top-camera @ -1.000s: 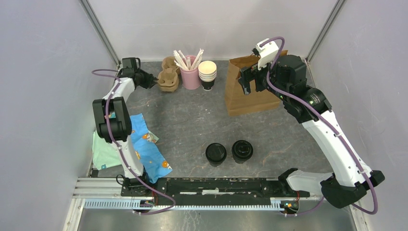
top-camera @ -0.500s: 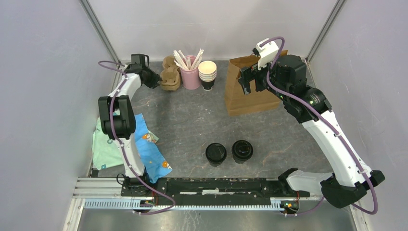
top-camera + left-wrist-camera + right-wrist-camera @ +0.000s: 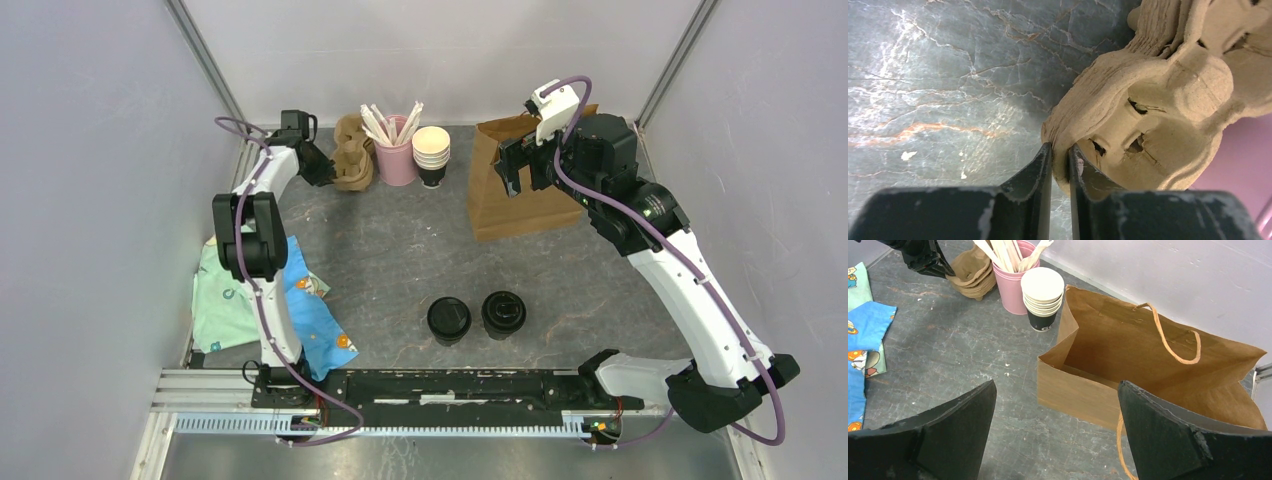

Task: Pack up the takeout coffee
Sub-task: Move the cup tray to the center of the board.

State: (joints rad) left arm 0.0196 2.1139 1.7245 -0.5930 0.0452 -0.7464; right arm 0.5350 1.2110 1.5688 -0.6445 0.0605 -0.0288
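The left jaws are pinching the cup tray (image 3: 1148,110) rim between them; the right jaws are gaping wide. Advise peeling off one tray only.

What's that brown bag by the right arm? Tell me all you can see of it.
The brown bag is plain kraft-looking paper with creased sides and twisted cord handles. It stands on the grey table at the far right, mouth up and wide open; what shows of its inside is empty. A stack of cream-rimmed cups stands close by its left corner; whether they touch cannot be told.
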